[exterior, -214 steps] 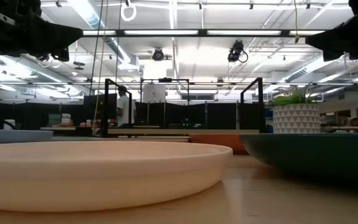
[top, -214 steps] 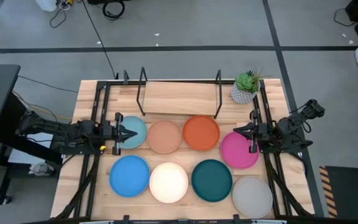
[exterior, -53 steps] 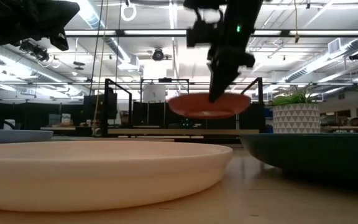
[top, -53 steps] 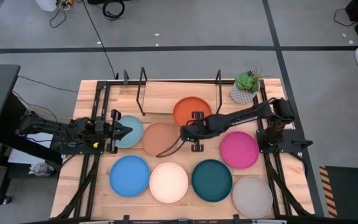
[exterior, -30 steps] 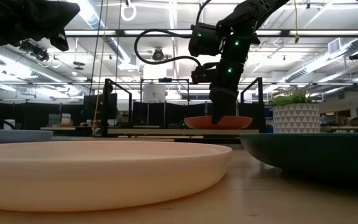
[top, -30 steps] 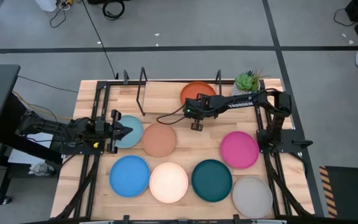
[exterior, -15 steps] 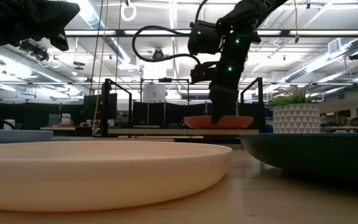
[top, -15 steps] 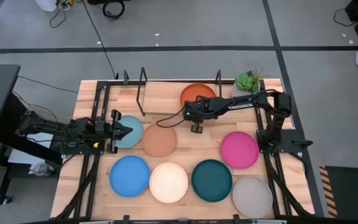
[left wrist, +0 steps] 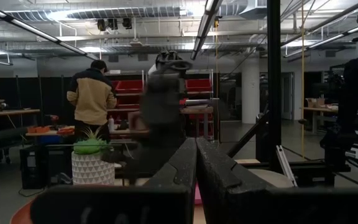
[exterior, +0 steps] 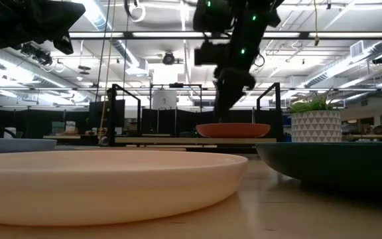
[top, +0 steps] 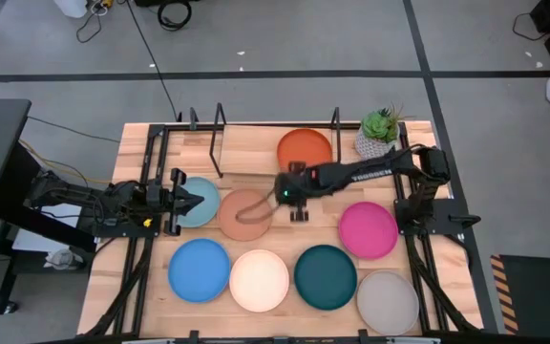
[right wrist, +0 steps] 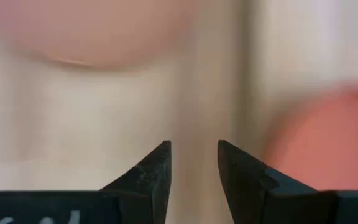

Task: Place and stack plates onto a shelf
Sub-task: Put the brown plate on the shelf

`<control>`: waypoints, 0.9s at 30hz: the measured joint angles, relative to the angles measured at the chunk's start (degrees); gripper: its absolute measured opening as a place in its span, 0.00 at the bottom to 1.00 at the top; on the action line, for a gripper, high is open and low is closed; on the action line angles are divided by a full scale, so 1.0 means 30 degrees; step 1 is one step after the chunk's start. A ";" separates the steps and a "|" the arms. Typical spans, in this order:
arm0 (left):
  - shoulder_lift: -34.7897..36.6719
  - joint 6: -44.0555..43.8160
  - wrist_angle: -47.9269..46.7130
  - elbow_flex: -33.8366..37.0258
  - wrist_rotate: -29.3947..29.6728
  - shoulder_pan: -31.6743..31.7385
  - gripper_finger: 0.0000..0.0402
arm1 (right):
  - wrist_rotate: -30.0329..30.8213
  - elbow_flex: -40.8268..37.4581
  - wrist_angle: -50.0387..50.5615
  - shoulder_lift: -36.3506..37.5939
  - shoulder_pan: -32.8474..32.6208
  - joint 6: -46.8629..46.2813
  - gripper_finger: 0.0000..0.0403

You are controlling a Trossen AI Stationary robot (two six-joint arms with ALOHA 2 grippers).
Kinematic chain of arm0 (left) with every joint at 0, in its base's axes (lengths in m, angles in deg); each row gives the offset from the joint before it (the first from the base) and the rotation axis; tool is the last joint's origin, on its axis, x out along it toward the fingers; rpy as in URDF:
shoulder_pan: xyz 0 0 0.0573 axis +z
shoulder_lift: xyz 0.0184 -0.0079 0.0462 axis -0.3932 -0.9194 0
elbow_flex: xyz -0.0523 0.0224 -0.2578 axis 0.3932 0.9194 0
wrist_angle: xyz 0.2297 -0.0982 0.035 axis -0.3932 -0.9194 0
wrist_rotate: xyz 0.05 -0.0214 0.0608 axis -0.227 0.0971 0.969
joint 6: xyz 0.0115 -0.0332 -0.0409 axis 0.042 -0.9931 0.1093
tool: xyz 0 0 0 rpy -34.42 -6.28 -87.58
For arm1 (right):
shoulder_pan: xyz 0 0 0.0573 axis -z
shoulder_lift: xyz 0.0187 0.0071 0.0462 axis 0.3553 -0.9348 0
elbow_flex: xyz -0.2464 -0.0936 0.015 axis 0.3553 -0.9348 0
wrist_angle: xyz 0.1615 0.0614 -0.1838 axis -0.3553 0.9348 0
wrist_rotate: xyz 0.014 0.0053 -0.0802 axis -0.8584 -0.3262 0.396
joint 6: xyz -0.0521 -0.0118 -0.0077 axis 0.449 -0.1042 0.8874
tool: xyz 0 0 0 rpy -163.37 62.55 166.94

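On the left of the worktop (top: 132, 287), the left gripper (top: 197, 204) waits high above the light blue plate (top: 201, 203), its fingers (left wrist: 229, 177) pressed together with nothing between them. Right of that plate lies the peach plate (top: 246, 216). The near row holds the bright blue plate (top: 199, 269), the cream plate (top: 259, 280), the dark teal plate (top: 325, 276) and the grey plate (top: 387, 301).

At the far side stands the shelf (top: 256, 148), and the orange plate (top: 305, 149) lies flat on the right part of its board. The right arm reaches leftward across the middle, and the right gripper (top: 286, 187) hovers over the gap between the peach plate and the front edge of the shelf. Its fingers (right wrist: 156, 167) stand a little apart and hold nothing. In the blurred right wrist view, the peach and orange plates seem to lie either side of the fingers.

Farther right, the magenta plate (top: 368, 229) lies on the worktop, and the potted plant (top: 378, 133) sits in the far right corner.
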 joint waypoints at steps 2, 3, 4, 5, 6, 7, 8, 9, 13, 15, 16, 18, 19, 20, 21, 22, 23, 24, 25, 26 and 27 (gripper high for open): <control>-0.0007 0.0000 -0.0003 0.0007 -0.0007 0.0000 0.04 | -0.0350 -0.0280 -0.0833 0.0000 -0.0927 0.1165 0.35; -0.0007 0.0000 -0.0003 0.0007 0.0000 0.0000 0.04 | -0.0238 -0.0422 -0.1110 0.0000 -0.1353 0.1537 0.36; 0.0000 0.0000 0.0004 0.0007 -0.0004 0.0000 0.04 | -0.0054 -0.0518 -0.1398 0.0000 -0.1749 0.1731 0.36; -0.0007 -0.0007 -0.0003 0.0007 0.0000 0.0000 0.04 | 0.0100 -0.0566 -0.1687 0.0000 -0.2103 0.1798 0.36; -0.0007 -0.0004 -0.0004 0.0004 0.0000 0.0000 0.04 | 0.0079 -0.0573 -0.1838 0.0000 -0.2378 0.1812 0.36; -0.0002 -0.0007 0.0002 0.0002 -0.0007 0.0000 0.04 | -0.0099 -0.0573 -0.1839 0.0000 -0.2645 0.1752 0.36; -0.0005 -0.0007 -0.0003 0.0002 -0.0007 0.0000 0.04 | -0.0481 -0.0578 -0.1792 0.0000 -0.2902 0.1697 0.36; -0.0002 0.0004 -0.0010 0.0007 -0.0007 0.0000 0.04 | -0.0859 -0.0587 -0.1734 0.0000 -0.3134 0.1656 0.36; -0.0001 0.0007 -0.0010 0.0007 -0.0007 0.0000 0.04 | -0.1190 -0.0595 -0.1548 0.0000 -0.4060 0.1783 0.36; -0.0002 0.0013 -0.0003 0.0006 -0.0006 0.0000 0.04 | -0.1132 -0.0602 -0.1640 -0.0126 -0.4281 0.1930 0.36; 0.0000 0.0015 -0.0008 0.0002 -0.0007 0.0000 0.04 | -0.1090 -0.0602 -0.1847 -0.0256 -0.4328 0.1968 0.36; 0.0000 0.0015 0.0001 0.0002 -0.0004 0.0000 0.04 | -0.1011 -0.0609 -0.1997 -0.0636 -0.4339 0.2218 0.36; -0.0002 0.0015 0.0001 0.0003 -0.0006 0.0000 0.04 | -0.0965 -0.0541 -0.2380 -0.0921 -0.4332 0.2470 0.36; -0.0007 0.0015 -0.0020 0.0000 -0.0005 0.0000 0.04 | -0.0900 -0.0501 -0.2656 -0.1183 -0.4332 0.2768 0.36; -0.0007 0.0015 -0.0005 0.0003 0.0000 0.0000 0.04 | -0.0859 -0.0423 -0.2657 -0.1525 -0.4290 0.3089 0.36; -0.0015 0.0015 0.0024 0.0007 0.0000 0.0000 0.04 | -0.0843 -0.0279 -0.2769 -0.1798 -0.4239 0.3396 0.36; -0.0036 0.0015 -0.0019 0.0000 -0.0001 0.0000 0.04 | -0.0800 -0.0066 -0.2809 -0.2107 -0.4167 0.3687 0.36; -0.0036 0.0015 -0.0039 0.0007 -0.0007 0.0000 0.04 | -0.0775 0.0137 -0.2890 -0.2353 -0.4094 0.3991 0.36; -0.0072 0.0015 0.0021 0.0001 0.0005 0.0000 0.04 | -0.0716 0.0353 -0.2952 -0.2558 -0.4018 0.4238 0.36; -0.0100 0.0015 0.0028 0.0000 0.0002 0.0000 0.04 | -0.0567 0.0561 -0.2922 -0.2788 -0.3942 0.4502 0.36; -0.0128 0.0022 -0.0010 0.0004 -0.0007 0.0000 0.04 | -0.0380 0.0817 -0.2984 -0.3048 -0.3879 0.4794 0.36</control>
